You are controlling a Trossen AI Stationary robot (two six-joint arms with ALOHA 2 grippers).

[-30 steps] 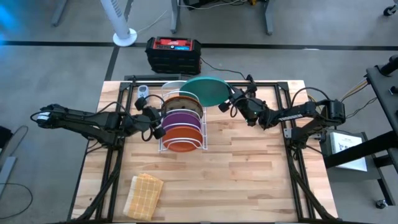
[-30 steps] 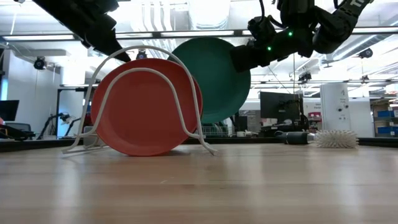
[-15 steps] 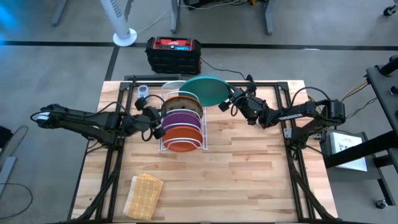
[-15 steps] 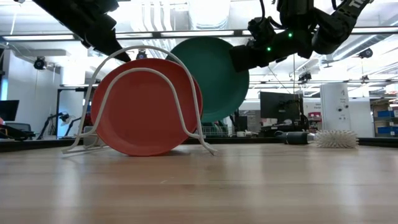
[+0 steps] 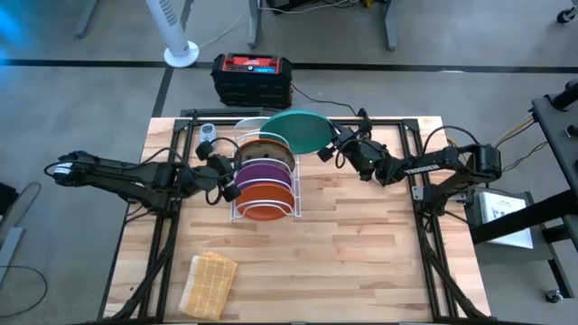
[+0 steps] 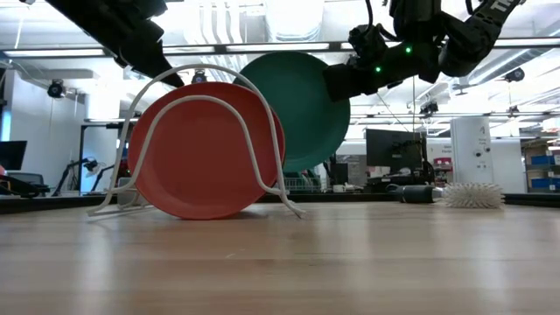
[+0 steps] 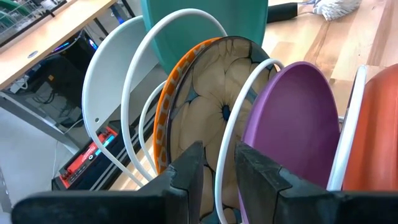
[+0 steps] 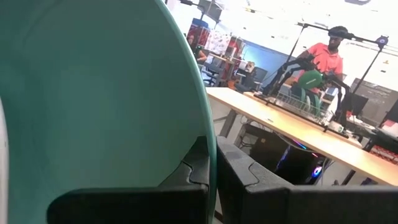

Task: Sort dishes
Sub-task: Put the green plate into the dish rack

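Observation:
A white wire rack [image 5: 237,206] stands at the table's middle and holds upright plates: plain orange [image 5: 266,210] nearest, then purple [image 5: 265,171], orange-patterned [image 5: 262,148] and a pale one [image 5: 246,125]. My right gripper [image 5: 329,149] is shut on the large teal-green plate [image 5: 298,132] at the rack's far end. My left gripper [image 5: 228,183] is at the rack's left side, slightly open. Its fingers [image 7: 189,169] stand on either side of a white rack hoop [image 7: 219,163]. I cannot tell whether they touch it. My right gripper pinches the teal plate's rim [image 8: 210,144] between its two fingers, one on each face. It comes level from the table's right, at the plate's right edge [image 6: 343,83]. The plate stands upright and its lower edge [image 6: 302,169] is above the table.
A tan woven cloth [image 5: 209,282] lies at the near left. A black and red box [image 5: 252,77] stands beyond the far edge. A bristly brush [image 6: 472,194] lies at the far right. The wood between the rack and the near edge is bare.

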